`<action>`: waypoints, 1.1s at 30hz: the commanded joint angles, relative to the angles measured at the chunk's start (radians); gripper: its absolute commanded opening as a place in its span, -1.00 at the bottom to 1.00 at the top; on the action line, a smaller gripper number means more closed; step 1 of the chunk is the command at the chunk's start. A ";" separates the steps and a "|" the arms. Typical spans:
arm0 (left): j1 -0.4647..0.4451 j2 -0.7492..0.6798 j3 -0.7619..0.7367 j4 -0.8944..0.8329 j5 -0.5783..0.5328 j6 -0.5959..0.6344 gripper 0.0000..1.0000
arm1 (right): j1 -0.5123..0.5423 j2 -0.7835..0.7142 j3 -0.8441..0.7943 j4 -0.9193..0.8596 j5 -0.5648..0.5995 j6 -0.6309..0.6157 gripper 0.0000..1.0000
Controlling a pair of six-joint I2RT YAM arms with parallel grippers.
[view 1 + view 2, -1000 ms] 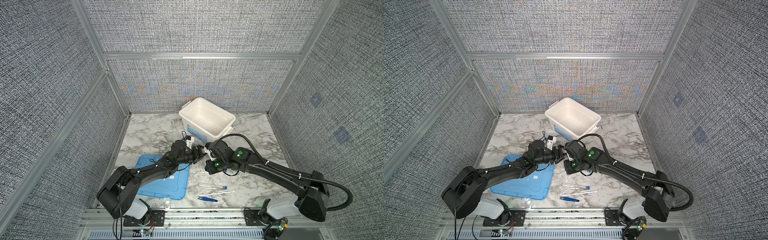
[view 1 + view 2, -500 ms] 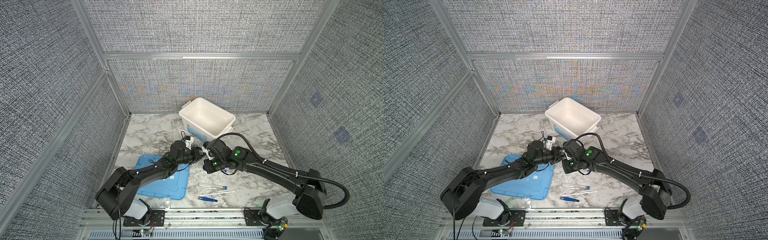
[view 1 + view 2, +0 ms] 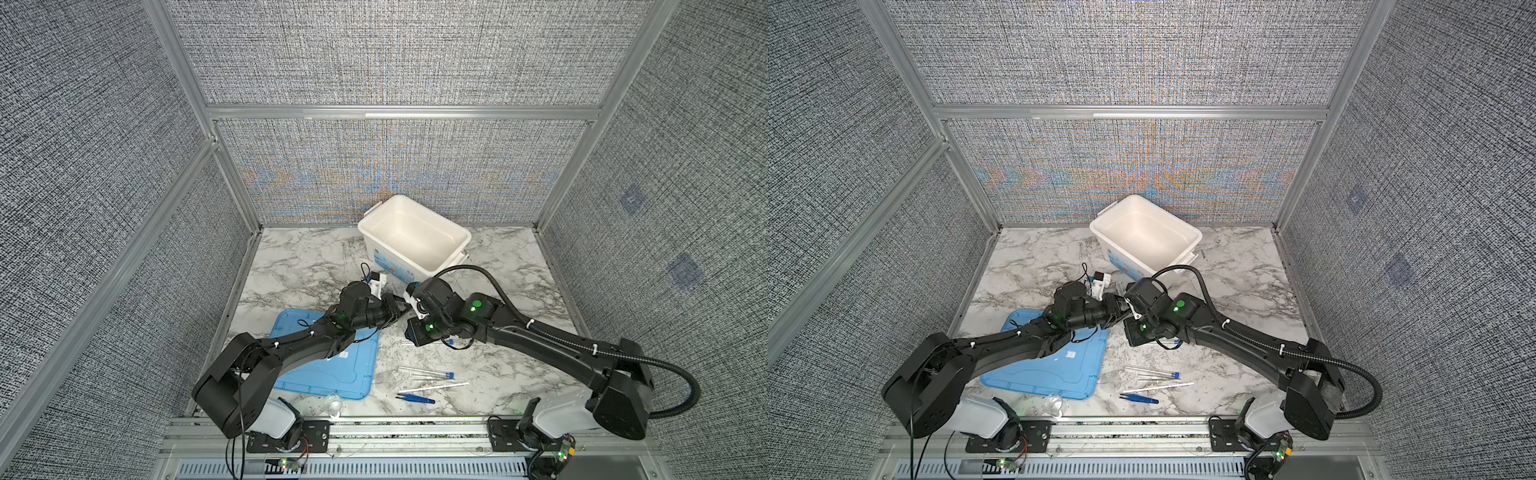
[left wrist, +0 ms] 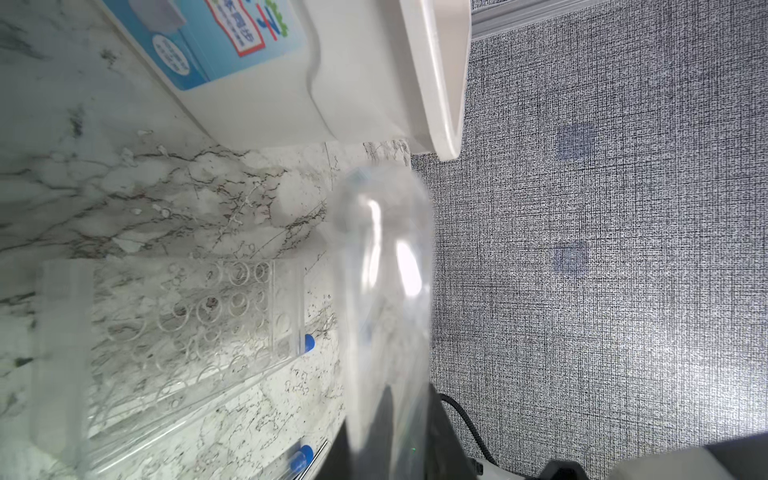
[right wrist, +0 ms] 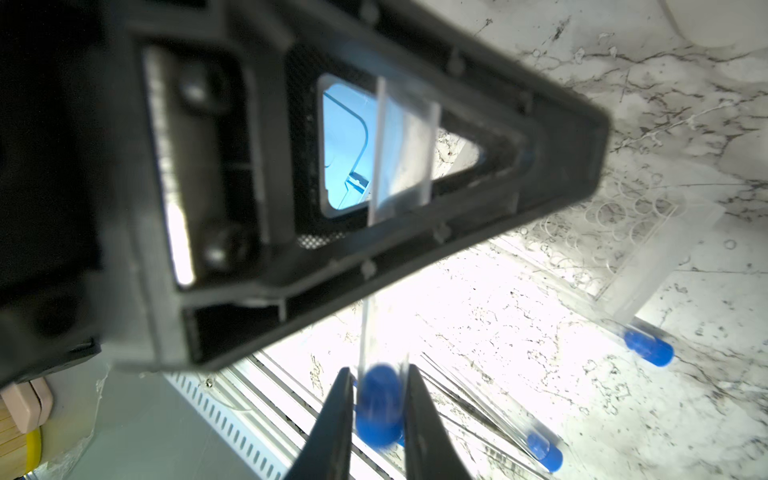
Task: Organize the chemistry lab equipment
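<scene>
One blue-capped tube (image 5: 376, 407), near the clear rack (image 4: 187, 324): left gripper (image 3: 401, 308) clamped on its body; right gripper (image 5: 378, 372) flanks its cap, grip unclear.

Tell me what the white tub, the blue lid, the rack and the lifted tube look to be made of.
The white tub looks like opaque moulded plastic, smooth, faintly glossy. The blue lid: smooth plastic with moulded ridges. The rack: clear, probably acrylic; marble shows through. The lifted tube: clear, glass or plastic, unclear; its blue cap looks plastic.
</scene>
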 commanded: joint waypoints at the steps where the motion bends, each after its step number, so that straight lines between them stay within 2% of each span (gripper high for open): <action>1: 0.006 0.006 -0.006 0.066 -0.005 -0.024 -0.58 | 0.000 -0.015 -0.002 0.011 0.019 -0.006 -0.45; 4: 0.011 0.016 -0.015 0.092 -0.012 -0.044 -0.58 | 0.006 -0.036 -0.014 0.022 0.043 -0.036 -0.21; 10: 0.019 0.036 -0.020 0.121 -0.011 -0.067 -0.75 | 0.024 -0.105 -0.067 0.050 0.162 -0.102 0.05; 15: 0.023 0.029 -0.014 0.115 -0.024 -0.077 -0.76 | 0.025 -0.161 -0.144 0.128 0.174 -0.114 0.28; 16: 0.022 0.023 -0.009 0.104 -0.025 -0.077 -0.76 | 0.025 -0.174 -0.171 0.170 0.163 -0.125 0.37; 18: 0.026 0.018 -0.005 0.091 -0.024 -0.078 -0.75 | 0.036 -0.203 -0.238 0.252 0.144 -0.151 0.68; 20: 0.029 0.014 -0.012 0.096 -0.013 -0.098 -0.76 | 0.068 -0.237 -0.297 0.352 0.148 -0.238 0.71; 24: 0.033 -0.010 -0.037 0.117 -0.011 -0.122 -0.76 | 0.155 -0.331 -0.447 0.583 0.311 -0.421 0.71; 28: 0.040 -0.067 -0.023 0.019 -0.031 -0.085 -0.76 | 0.159 -0.396 -0.597 0.814 0.301 -0.570 0.71; 30: 0.042 -0.092 -0.030 0.004 -0.047 -0.084 -0.76 | 0.159 -0.400 -0.664 0.964 0.328 -0.587 0.71; 32: 0.045 -0.114 -0.038 -0.006 -0.061 -0.087 -0.76 | 0.159 -0.390 -0.740 1.143 0.386 -0.554 0.84; 33: 0.048 -0.123 -0.040 -0.019 -0.062 -0.087 -0.76 | 0.159 -0.381 -0.781 1.250 0.373 -0.578 0.94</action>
